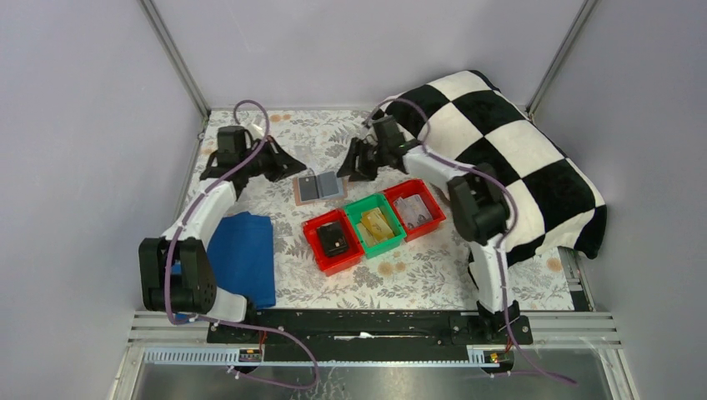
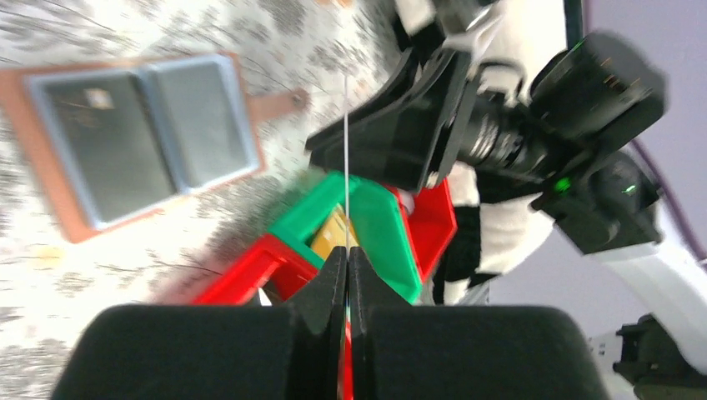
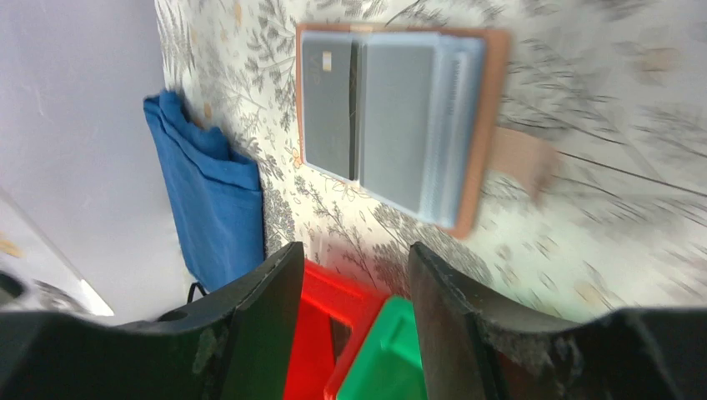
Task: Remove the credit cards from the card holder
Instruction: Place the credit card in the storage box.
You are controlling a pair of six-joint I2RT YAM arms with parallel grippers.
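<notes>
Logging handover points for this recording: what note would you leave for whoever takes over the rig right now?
The left gripper is shut on what looks like a thin card, seen edge-on.
The right gripper is open and empty, near the holder.
The card holder lies open on the floral cloth between the grippers, with grey cards still in its slots.
Done: one card appears to be out.
Left: set that card down, then pull out the rest.

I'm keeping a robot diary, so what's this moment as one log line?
left gripper: shut on card | right gripper: open, empty | holder: lying open
</notes>
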